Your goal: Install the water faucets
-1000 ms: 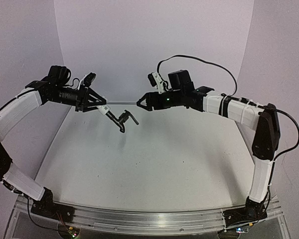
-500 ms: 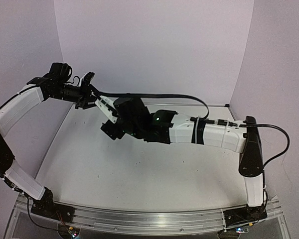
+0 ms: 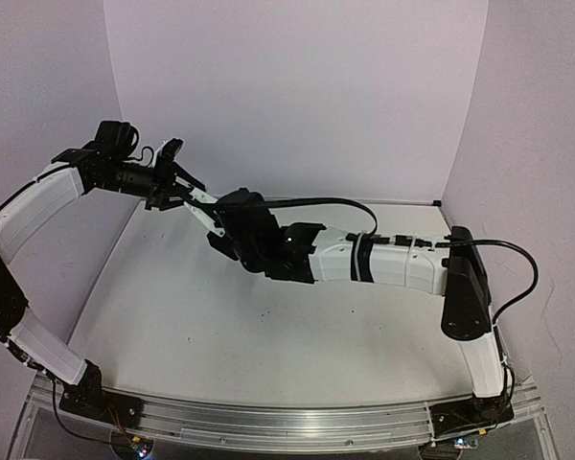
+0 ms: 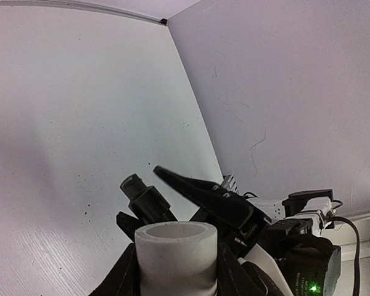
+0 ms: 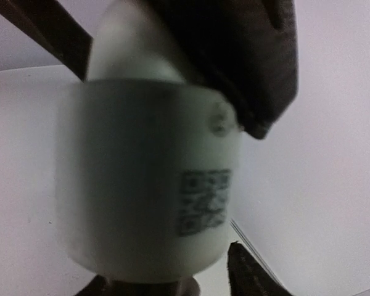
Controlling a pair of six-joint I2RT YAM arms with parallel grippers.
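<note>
The left gripper [image 3: 185, 194] is clamped on the white cylinder fitting [image 4: 176, 250], with the black spout piece [image 4: 143, 197] just past its end. The right gripper [image 3: 225, 230] crowds close beside them, with its fingers apart.

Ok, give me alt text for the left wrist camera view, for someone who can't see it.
A white cylinder fitting sits gripped in the left end effector at bottom centre. Just behind it is a black faucet part, with the right end effector's black finger pointing in from the right, over a white table.
</note>
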